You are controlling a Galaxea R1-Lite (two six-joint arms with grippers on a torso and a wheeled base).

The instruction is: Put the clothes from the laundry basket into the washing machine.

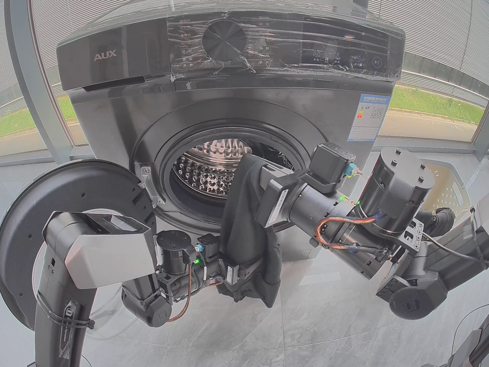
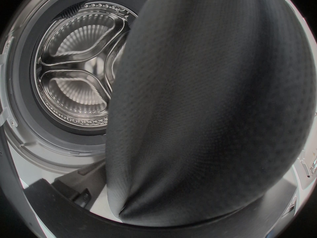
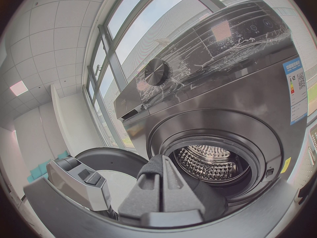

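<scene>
As the right hand (image 3: 161, 166) pinches a black garment (image 1: 245, 225), it hangs before the drum (image 1: 206, 172).

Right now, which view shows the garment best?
Head view: the garment hangs at full length from the right gripper before the open washer. The left wrist view gives close fabric without outline; the right wrist view, a fold between shut jaws.

floor (image 1: 316, 327): pale tiles | windows (image 3: 138, 17): tall | grass (image 1: 438, 103): outside | ceiling (image 3: 43, 33): white panels
</scene>
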